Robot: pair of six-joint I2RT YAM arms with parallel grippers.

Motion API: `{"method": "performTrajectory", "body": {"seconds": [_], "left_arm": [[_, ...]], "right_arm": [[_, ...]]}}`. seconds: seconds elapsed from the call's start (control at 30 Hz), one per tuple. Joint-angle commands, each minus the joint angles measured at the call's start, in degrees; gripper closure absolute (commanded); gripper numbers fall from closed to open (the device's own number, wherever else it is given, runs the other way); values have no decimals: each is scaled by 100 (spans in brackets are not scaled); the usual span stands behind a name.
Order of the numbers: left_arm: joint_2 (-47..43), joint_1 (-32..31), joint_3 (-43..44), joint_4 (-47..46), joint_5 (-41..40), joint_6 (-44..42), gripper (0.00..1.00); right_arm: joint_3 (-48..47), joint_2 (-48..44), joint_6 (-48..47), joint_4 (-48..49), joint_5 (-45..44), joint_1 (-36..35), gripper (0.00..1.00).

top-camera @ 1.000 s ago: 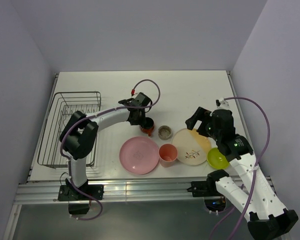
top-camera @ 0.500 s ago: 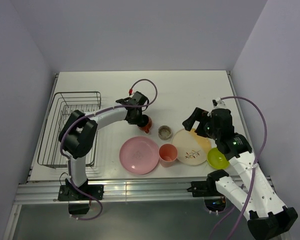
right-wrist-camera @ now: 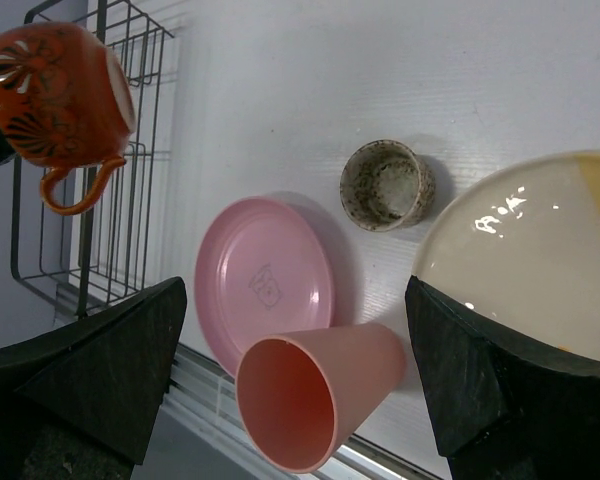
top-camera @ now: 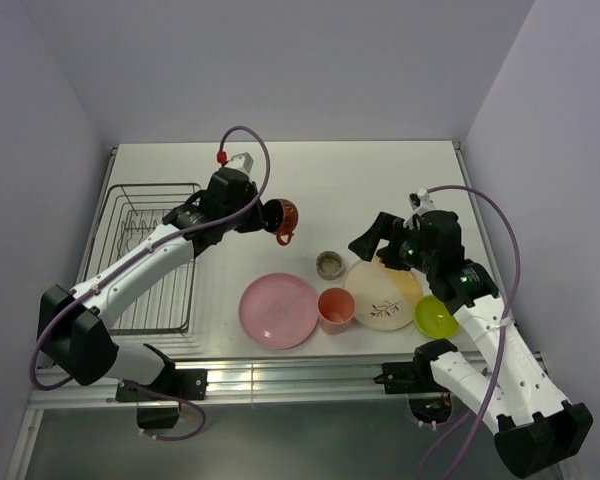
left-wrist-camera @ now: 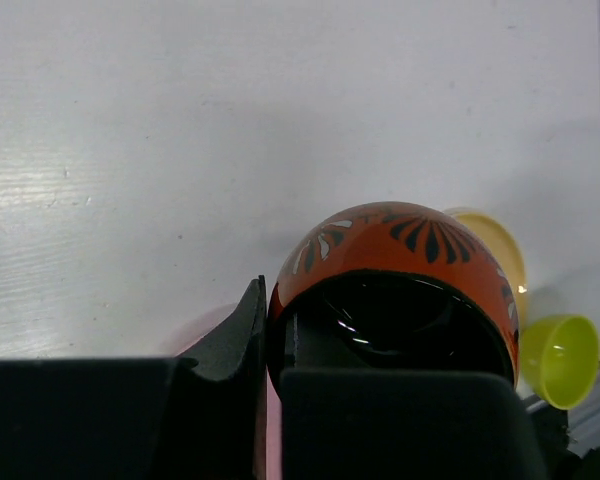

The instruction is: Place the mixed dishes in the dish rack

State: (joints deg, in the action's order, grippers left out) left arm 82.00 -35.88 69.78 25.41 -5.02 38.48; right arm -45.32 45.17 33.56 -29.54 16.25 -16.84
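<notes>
Left gripper (top-camera: 267,214) clamped on dark red-orange mug (top-camera: 282,215) — mug held above table (top-camera: 380,180), between dish rack (top-camera: 160,185) and other dishes. Right gripper (top-camera: 372,240) spread wide, empty, near cream-and-orange plate (top-camera: 382,292). Pink plate (top-camera: 278,310), salmon-pink cup (top-camera: 335,306), grey-tan cup (top-camera: 329,264), lime-green bowl (top-camera: 435,316) on table. No dish visible in rack — likely all six to load.

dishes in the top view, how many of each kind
plates: 2, pink plate, cream-and-orange plate
cups: 2, salmon-pink cup, grey-tan cup
bowls: 1, lime-green bowl
mugs: 1, red-orange mug
total: 6
</notes>
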Motion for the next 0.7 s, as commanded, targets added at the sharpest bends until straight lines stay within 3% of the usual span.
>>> {"method": "performTrajectory", "body": {"seconds": [0.0, 0.3, 0.5, 0.67], "left_arm": [[-341, -16, -227, -440, 352, 124, 100], [-518, -7, -508, -1168, 791, 151, 100], [-535, -7, -904, -2143, 1740, 283, 100], [-851, 151, -1282, -2706, 2257, 300, 100]], "right_arm": [[-170, 45, -86, 230, 142, 23, 3], [-442, 62, -314, -280, -482, 32, 0], [-776, 273, -465, -491, -843, 93, 0], [-777, 510, -342, -176, -116, 172, 0]]}}
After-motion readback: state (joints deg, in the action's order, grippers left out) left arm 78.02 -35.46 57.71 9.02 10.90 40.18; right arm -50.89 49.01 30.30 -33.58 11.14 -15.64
